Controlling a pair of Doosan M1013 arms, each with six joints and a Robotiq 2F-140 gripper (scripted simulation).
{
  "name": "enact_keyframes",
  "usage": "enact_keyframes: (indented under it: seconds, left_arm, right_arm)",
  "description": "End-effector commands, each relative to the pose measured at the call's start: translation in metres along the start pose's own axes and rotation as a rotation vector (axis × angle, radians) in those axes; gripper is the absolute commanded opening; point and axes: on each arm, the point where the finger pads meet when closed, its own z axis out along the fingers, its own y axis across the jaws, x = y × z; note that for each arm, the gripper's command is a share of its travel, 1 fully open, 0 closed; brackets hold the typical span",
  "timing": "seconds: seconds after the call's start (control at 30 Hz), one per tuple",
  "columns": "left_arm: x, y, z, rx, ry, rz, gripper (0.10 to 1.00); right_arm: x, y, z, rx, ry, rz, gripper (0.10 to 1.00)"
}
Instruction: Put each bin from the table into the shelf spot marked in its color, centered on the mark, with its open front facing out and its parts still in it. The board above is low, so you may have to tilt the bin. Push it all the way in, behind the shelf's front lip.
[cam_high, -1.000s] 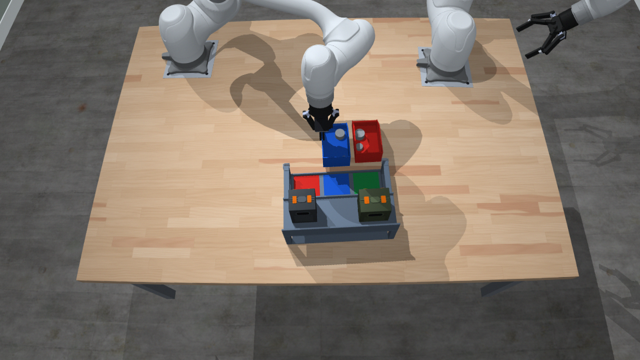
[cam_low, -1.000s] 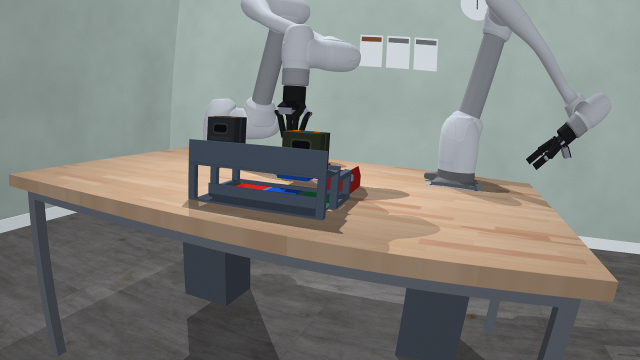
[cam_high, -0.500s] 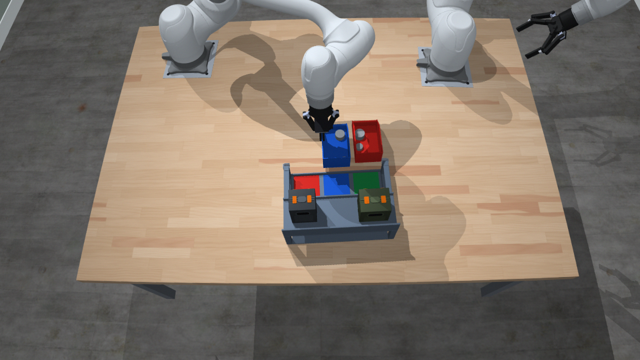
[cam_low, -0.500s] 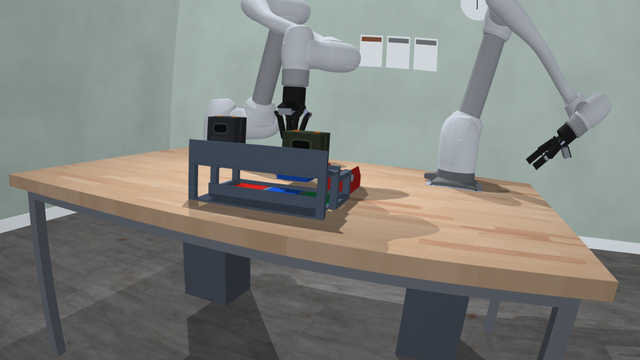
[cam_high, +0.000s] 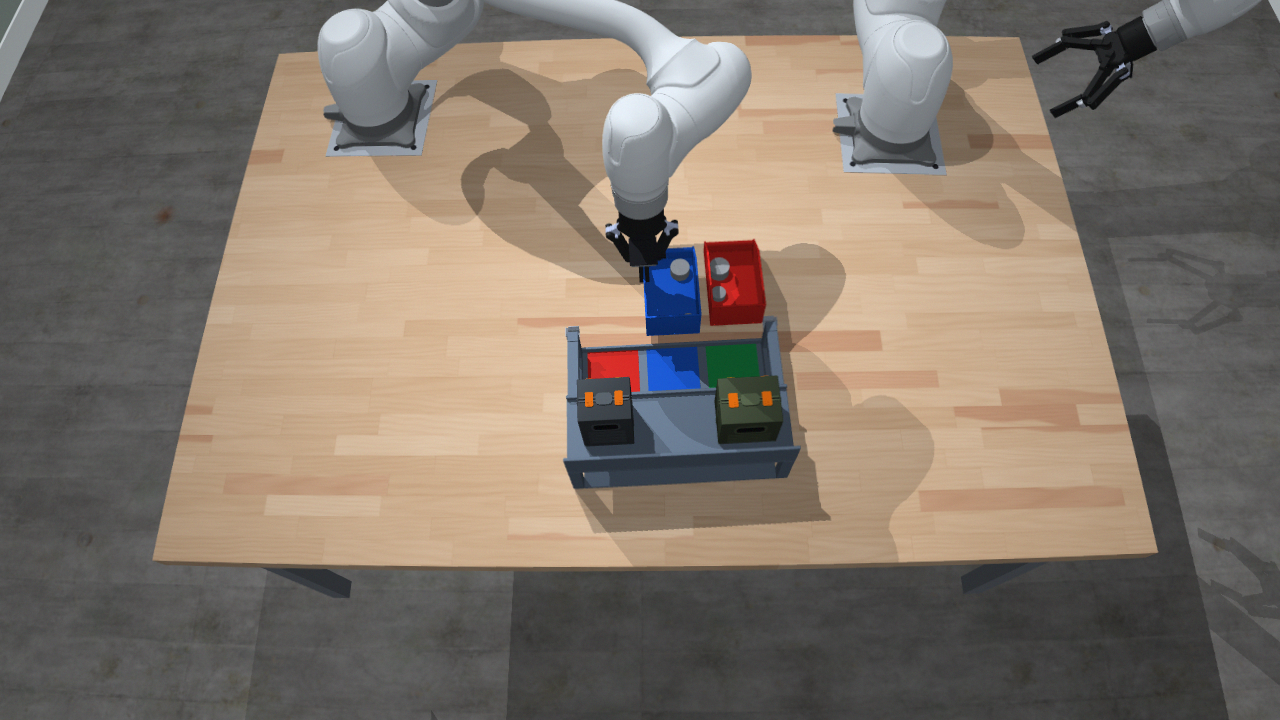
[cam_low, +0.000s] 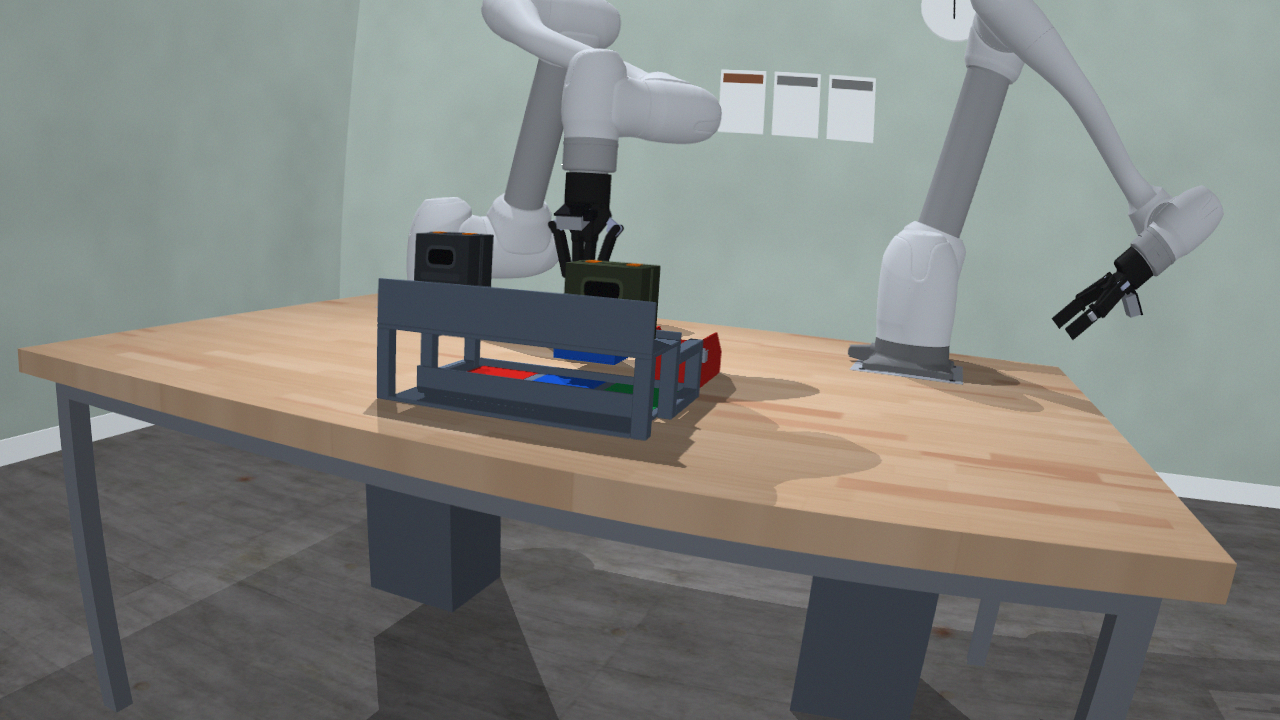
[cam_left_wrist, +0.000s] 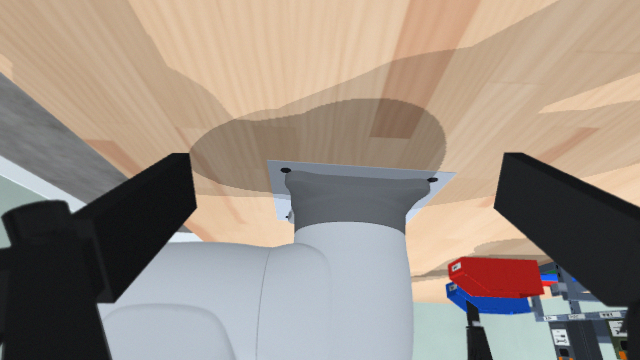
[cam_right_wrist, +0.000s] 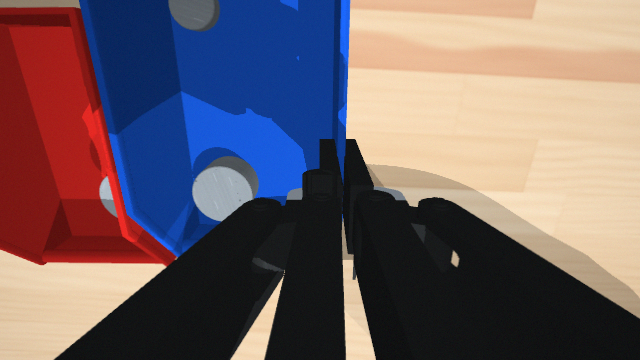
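My right gripper (cam_high: 644, 274) (cam_right_wrist: 336, 163) is shut on the side wall of the blue bin (cam_high: 671, 304) (cam_low: 590, 355) (cam_left_wrist: 510, 305) (cam_right_wrist: 260, 65), which hangs above the table beside the red bin. Round grey parts lie in it. The red bin (cam_high: 750, 286) (cam_low: 709, 360) (cam_left_wrist: 500, 277) (cam_right_wrist: 45, 120) stands on the table with round parts in it. The shelf (cam_high: 680, 471) (cam_low: 519, 308) has bare red (cam_high: 612, 367), blue (cam_high: 673, 368) and green (cam_high: 733, 361) marks. My left gripper (cam_high: 1047, 85) (cam_low: 1066, 327) (cam_left_wrist: 344, 181) is open and empty, off the table's side. No green bin shows.
A dark grey case (cam_high: 605, 420) (cam_low: 453, 259) and an olive green case (cam_high: 749, 420) (cam_low: 613, 279) stand on the shelf's upper board. Shelf posts (cam_high: 573, 358) (cam_high: 772, 349) flank the marks. The left arm's base (cam_high: 895, 143) stands on the table.
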Motion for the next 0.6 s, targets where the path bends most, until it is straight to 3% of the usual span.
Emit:
enact_keyframes:
  seconds: [0.0, 0.57]
  left_arm:
    - [0.0000, -0.0001, -0.0004, 0.000, 0.001, 0.000, 1.000]
    - [0.0000, -0.0001, -0.0004, 0.000, 0.001, 0.000, 1.000]
  right_arm:
    - [0.0007, -0.0004, -0.0017, 0.002, -0.008, 0.000, 0.099]
    - [0.0052, -0.0003, -0.0080, 0.003, -0.101, 0.000, 0.099]
